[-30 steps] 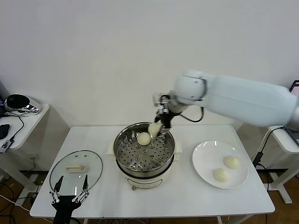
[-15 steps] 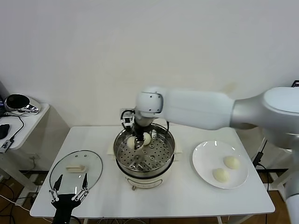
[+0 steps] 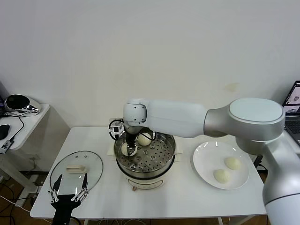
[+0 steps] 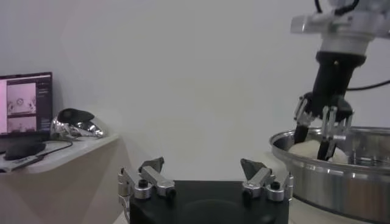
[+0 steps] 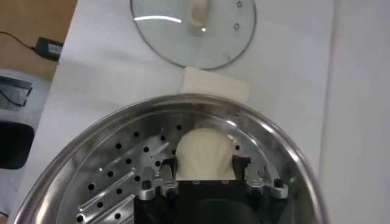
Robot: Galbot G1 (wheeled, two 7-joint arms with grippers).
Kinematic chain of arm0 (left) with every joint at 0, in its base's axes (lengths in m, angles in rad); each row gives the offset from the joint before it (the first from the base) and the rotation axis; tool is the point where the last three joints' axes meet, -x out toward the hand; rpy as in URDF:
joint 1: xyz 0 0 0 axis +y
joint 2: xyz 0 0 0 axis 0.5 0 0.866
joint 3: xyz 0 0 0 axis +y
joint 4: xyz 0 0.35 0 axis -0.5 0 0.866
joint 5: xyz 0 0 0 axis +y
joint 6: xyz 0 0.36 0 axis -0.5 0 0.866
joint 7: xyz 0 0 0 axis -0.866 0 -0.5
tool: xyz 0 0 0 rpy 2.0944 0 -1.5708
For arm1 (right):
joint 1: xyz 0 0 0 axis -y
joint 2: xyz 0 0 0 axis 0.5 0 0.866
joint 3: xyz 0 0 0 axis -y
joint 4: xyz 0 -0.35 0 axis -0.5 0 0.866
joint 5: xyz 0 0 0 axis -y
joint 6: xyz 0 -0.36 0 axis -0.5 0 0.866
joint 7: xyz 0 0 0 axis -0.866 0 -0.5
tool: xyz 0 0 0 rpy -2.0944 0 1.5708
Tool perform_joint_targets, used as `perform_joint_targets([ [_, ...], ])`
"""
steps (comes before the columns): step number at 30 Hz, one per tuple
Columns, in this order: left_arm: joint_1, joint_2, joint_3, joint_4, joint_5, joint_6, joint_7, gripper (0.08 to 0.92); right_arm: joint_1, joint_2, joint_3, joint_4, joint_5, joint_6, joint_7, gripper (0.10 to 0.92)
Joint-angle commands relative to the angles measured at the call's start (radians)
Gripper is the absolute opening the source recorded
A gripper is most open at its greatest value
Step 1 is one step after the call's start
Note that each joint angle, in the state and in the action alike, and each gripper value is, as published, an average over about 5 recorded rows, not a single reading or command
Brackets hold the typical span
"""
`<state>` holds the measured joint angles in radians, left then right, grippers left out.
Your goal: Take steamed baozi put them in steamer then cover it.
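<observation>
My right gripper (image 3: 130,149) is opening around a baozi (image 3: 125,149) low inside the steamer (image 3: 164,161), at its left side close to the wall. In the right wrist view the bun (image 5: 204,152) sits between the fingers (image 5: 166,168) over the perforated tray (image 5: 116,176). A second baozi (image 3: 144,138) lies on the tray at the back. Two more baozi (image 3: 232,162) (image 3: 221,176) lie on the white plate (image 3: 204,157). The glass cover (image 3: 89,161) lies flat on the table at the left. My left gripper (image 3: 70,194) is open and empty at the front edge, near the cover.
A side table (image 3: 33,117) with a dark round device stands at the far left. A laptop (image 3: 293,101) shows at the right edge. My right arm (image 3: 187,119) spans from the right across the steamer's back. In the left wrist view the right gripper (image 4: 323,131) hangs over the steamer (image 4: 323,179).
My right gripper has carried the baozi from the steamer's far right rim across to its left side and lowered it into the pot. The left arm has not moved.
</observation>
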<state>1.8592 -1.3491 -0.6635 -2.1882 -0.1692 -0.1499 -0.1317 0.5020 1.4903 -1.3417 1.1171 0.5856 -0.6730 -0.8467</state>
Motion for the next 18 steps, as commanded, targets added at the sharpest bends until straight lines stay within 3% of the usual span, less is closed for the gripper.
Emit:
perform_joint_targets([
  [1,0.000,0.000,0.000,-0.001,0.001,0.000,0.000,0.823,-0.020,0.031,0.000,-0.049,-0.028,0.000,-0.008,0.707],
  [6,-0.002,0.001,0.001,-0.004,0.000,0.001,0.000,0.823,0.061,-0.036,0.024,0.013,-0.020,0.003,-0.054,0.811],
  [13,-0.010,0.008,0.008,-0.003,0.000,0.003,0.000,0.823,0.266,-0.283,-0.003,0.247,0.014,0.027,-0.156,0.823],
  [18,-0.014,0.015,0.015,-0.003,0.001,0.006,0.001,0.823,0.342,-0.558,-0.059,0.439,-0.073,0.100,-0.259,0.823],
])
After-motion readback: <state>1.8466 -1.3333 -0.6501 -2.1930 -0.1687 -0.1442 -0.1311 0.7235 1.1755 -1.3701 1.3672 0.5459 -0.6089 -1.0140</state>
